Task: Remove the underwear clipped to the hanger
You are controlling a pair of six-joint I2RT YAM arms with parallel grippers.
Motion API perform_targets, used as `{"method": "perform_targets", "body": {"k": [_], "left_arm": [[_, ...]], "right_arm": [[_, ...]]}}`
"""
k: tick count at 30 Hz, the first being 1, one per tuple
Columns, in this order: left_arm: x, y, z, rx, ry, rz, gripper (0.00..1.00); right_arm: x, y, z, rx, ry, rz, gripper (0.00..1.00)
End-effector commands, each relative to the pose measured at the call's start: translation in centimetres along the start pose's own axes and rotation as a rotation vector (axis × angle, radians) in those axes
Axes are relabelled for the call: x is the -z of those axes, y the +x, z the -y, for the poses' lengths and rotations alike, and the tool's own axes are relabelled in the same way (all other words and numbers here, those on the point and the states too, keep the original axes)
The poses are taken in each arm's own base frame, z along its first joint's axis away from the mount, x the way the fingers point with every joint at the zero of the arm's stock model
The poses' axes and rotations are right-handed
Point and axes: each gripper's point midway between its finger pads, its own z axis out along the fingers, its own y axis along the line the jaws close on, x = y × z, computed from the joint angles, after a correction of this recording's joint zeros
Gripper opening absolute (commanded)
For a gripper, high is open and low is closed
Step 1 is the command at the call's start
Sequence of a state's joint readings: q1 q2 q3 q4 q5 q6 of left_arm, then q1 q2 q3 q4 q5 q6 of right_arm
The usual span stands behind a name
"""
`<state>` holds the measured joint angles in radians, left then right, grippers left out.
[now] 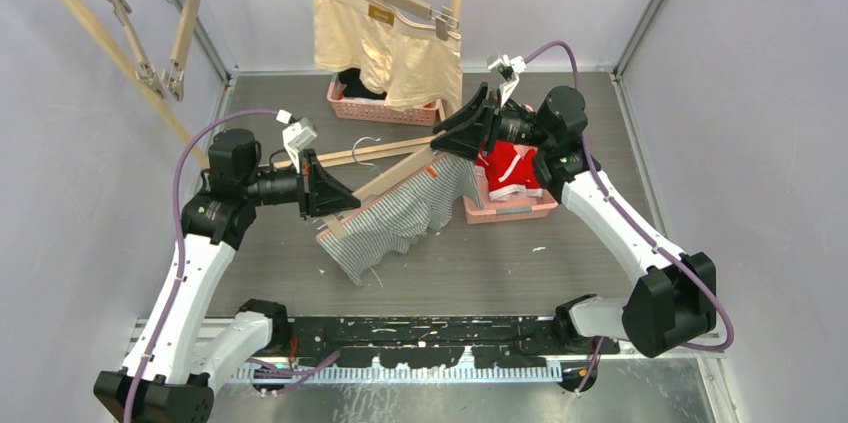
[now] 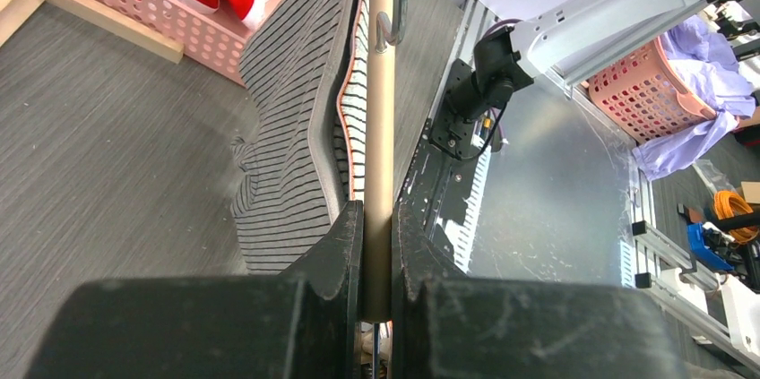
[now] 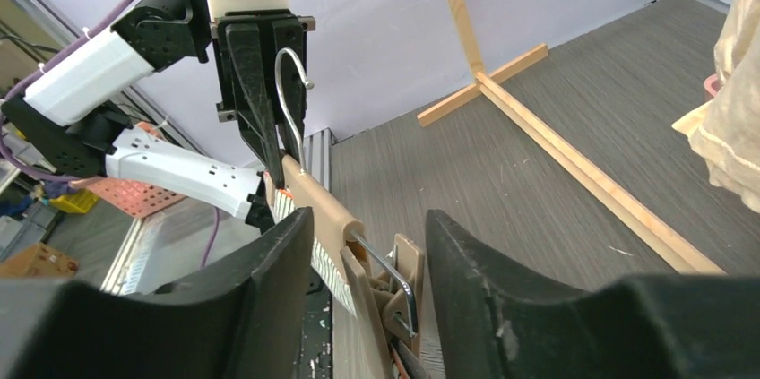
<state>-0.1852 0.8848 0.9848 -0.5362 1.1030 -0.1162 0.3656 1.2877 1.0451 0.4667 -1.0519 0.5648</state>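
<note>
Firmly, left pincer (image 2: 378, 218) clamps the hanger (image 2: 381, 128); right pincer (image 3: 367, 227) straddles its end clip (image 3: 394, 294).

free: floor (image 1: 480, 273) in front of hanger (image 1: 395, 183) | obst: pink basket (image 1: 510, 213) just R, beige underwear (image 1: 385, 48) hanging behind

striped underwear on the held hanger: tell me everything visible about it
The striped underwear is soft cloth in fine grey-and-white stripes, its waistband edged in orange. It hangs slack and rumpled along the tan hanger, its lower folds clear of the grey table. The left gripper is shut on the hanger's bar right beside the cloth. The right gripper straddles the clip at the other end, jaws apart. Whether that clip grips the waistband cannot be seen.
</note>
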Motion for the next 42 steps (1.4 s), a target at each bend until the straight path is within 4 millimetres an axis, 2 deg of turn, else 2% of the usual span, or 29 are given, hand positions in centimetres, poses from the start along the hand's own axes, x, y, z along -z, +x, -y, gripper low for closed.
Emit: {"method": "perform_targets", "body": {"k": [1,5,8,9,11,12,14,15,18,19,20,21,23,24,28,31,38,42], "left_arm": [[0.3,-1.5,1.3,-0.079,0.036,0.046,0.0],[0.3,-2.1,1.6,-0.087,0.047,0.065,0.0],[0.4,-2.3,1.8,-0.091,0.049,0.069,0.0],[0.3,-2.2,1.8,-0.089,0.05,0.068,0.0],[0.3,-2.2,1.8,-0.089,0.05,0.068,0.0],[0.3,-2.1,1.7,-0.086,0.049,0.066,0.0],[0.2,-1.9,1.5,-0.076,0.047,0.062,0.0],[0.2,-1.8,1.4,-0.071,0.044,0.06,0.0],[0.1,-1.6,1.1,-0.067,0.04,0.059,0.0],[0.1,-1.6,1.1,-0.068,0.039,0.06,0.0],[0.1,-1.7,1.2,-0.071,0.041,0.062,0.0],[0.2,-1.8,1.3,-0.073,0.041,0.065,0.0],[0.2,-2.1,1.4,-0.08,0.041,0.074,0.0],[0.2,-2.3,1.4,-0.085,0.042,0.078,0.0],[0.3,-3.1,1.7,-0.105,0.04,0.101,0.0],[0.3,-4.1,2.0,-0.105,0.046,0.124,0.01],[0.2,-6.6,3.3,-0.101,0.097,0.218,0.0],[-0.6,-7.3,3.4,-0.074,0.104,0.236,0.0]], "right_arm": [[-0.1,-2.5,-1.9,0.088,-0.028,0.044,0.61],[-0.1,-2.0,-1.6,0.081,-0.022,0.039,0.72],[-0.1,-1.8,-1.4,0.078,-0.019,0.036,0.74],[-0.1,-1.9,-1.4,0.081,-0.021,0.037,0.71],[-0.1,-1.9,-1.5,0.083,-0.022,0.036,0.56],[-0.1,-2.0,-1.6,0.086,-0.024,0.036,0.38],[0.0,-2.2,-1.8,0.093,-0.028,0.039,0.12],[0.0,-2.3,-1.9,0.098,-0.027,0.042,0.03],[0.2,-2.6,-2.3,0.121,-0.025,0.051,0.01],[0.3,-2.6,-2.4,0.123,-0.019,0.052,0.08],[0.3,-2.7,-2.3,0.122,-0.009,0.052,0.35],[0.3,-2.7,-2.1,0.123,0.007,0.058,0.53],[0.5,-2.7,-1.7,0.131,0.037,0.071,0.66],[0.6,-2.7,-1.4,0.135,0.056,0.081,0.7],[1.3,-3.0,-1.0,0.155,0.129,0.162,0.77],[2.1,-3.9,-2.2,0.185,0.118,0.271,0.85],[2.9,-4.4,-2.8,0.151,0.091,0.431,0.79],[2.0,-4.5,-3.9,0.135,0.019,0.457,0.78]]}}
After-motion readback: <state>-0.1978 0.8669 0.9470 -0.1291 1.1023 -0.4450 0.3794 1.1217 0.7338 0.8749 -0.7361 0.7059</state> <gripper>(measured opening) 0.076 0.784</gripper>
